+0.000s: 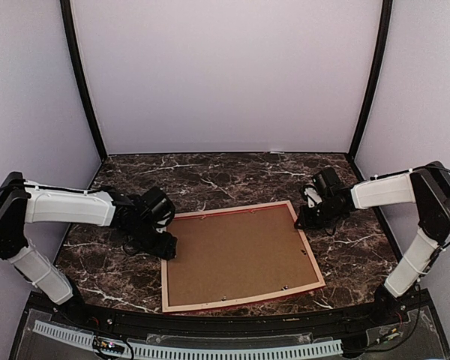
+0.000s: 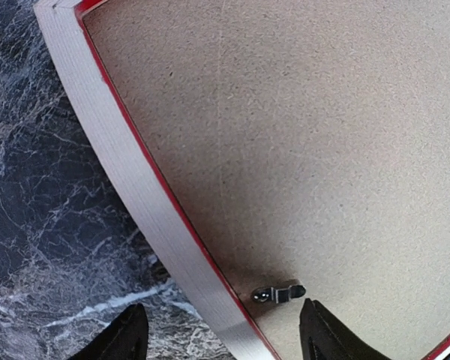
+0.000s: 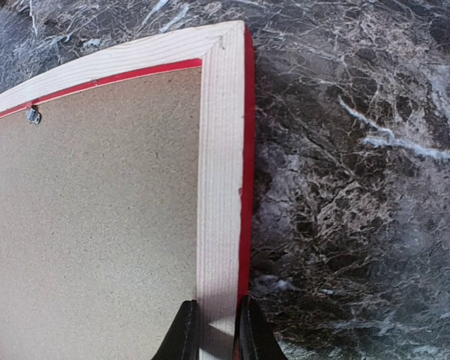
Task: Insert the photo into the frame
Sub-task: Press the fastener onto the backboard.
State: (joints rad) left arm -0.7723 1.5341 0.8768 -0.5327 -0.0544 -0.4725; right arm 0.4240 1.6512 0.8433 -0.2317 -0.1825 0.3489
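Observation:
The frame [image 1: 240, 301] lies face down on the marble table, pale wood up, with a red edge showing. A brown backing board [image 1: 236, 255] fills it. The photo is hidden. My left gripper [image 1: 165, 247] is open at the frame's left rail. In the left wrist view the left gripper [image 2: 221, 337] straddles the rail [image 2: 127, 172], one finger over the marble and one over the board [image 2: 300, 135], next to a small metal tab [image 2: 279, 293]. My right gripper [image 1: 304, 221] is at the far right corner. In the right wrist view it [image 3: 216, 330] is shut on the right rail [image 3: 221, 150].
The dark marble table [image 1: 210, 176] reaches back to pale walls with black corner posts. Another metal tab [image 3: 34, 115] sits on the frame's far rail. A black rail with a white cable strip [image 1: 225, 349] runs along the near edge.

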